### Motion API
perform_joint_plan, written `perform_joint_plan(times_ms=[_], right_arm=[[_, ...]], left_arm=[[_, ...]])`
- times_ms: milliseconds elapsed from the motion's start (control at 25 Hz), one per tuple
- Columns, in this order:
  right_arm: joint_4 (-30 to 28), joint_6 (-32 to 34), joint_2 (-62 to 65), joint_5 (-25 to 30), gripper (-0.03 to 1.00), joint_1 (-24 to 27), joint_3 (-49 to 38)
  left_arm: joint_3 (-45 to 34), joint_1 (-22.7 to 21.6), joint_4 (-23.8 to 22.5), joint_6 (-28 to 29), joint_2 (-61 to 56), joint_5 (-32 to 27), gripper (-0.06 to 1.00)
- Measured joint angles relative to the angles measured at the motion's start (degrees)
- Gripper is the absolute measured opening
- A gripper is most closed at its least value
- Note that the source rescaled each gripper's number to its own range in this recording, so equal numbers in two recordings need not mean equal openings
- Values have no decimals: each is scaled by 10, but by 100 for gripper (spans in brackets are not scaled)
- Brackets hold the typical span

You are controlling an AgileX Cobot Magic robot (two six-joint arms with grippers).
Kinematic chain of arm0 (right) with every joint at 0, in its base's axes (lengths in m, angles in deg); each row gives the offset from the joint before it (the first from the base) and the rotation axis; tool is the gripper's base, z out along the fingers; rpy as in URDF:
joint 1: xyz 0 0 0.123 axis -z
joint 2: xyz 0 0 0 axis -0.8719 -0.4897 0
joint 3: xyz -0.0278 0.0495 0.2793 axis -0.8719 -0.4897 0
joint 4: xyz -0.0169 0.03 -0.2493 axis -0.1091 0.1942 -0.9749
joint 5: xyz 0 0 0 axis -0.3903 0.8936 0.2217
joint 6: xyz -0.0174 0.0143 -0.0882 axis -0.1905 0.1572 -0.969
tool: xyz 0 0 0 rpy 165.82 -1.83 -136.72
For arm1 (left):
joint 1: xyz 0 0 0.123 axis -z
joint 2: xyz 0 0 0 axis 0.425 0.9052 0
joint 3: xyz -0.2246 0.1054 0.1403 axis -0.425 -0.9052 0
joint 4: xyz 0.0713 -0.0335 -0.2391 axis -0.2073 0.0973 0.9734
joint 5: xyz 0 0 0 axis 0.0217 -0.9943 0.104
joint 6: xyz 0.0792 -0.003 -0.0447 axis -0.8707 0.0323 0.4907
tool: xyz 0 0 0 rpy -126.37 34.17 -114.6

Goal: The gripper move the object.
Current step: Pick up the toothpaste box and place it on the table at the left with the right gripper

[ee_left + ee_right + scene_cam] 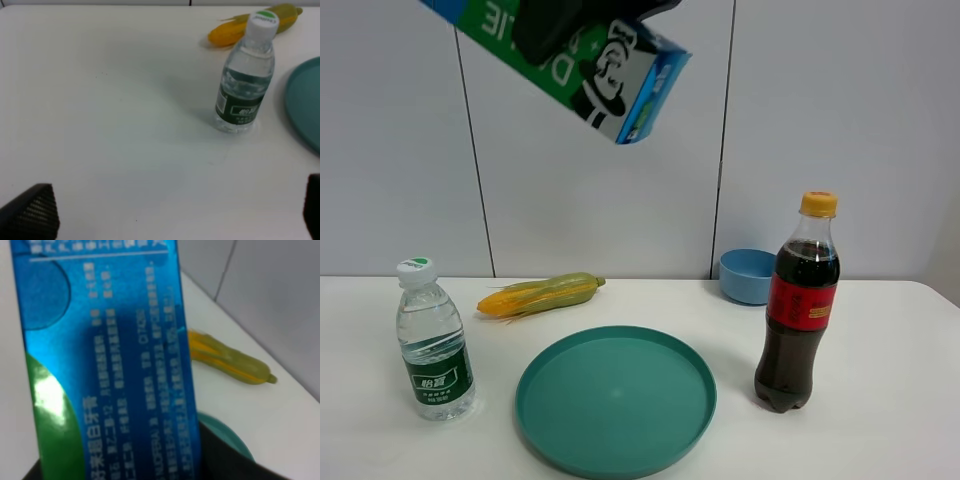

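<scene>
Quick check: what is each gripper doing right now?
Left gripper: open, holding nothing.
Right gripper: shut on the toothpaste box, held in the air.

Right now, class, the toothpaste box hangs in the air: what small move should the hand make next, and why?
Probably a slow lowering. The right hand grips the blue and green cardboard toothpaste box tilted, high above the white table, so it cannot be released safely yet; the round teal plate lies roughly beneath.
</scene>
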Motion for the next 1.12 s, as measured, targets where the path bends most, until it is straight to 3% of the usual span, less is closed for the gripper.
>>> perform_joint_plan(times_ms=[120, 280, 680, 960, 1120], right_arm=[[-13, 18, -44, -7, 0, 0, 48], [-44, 63, -106, -55, 0, 0, 130], [-76, 288, -319, -76, 0, 11, 375], [-81, 405, -436, -88, 0, 27, 407], [-79, 425, -478, -95, 0, 27, 408]], left_arm=[[0, 0, 0, 0, 0, 0, 100], [0, 0, 0, 0, 0, 0, 100], [0, 0, 0, 0, 0, 0, 100], [0, 0, 0, 0, 0, 0, 100], [0, 0, 0, 0, 0, 0, 100]])
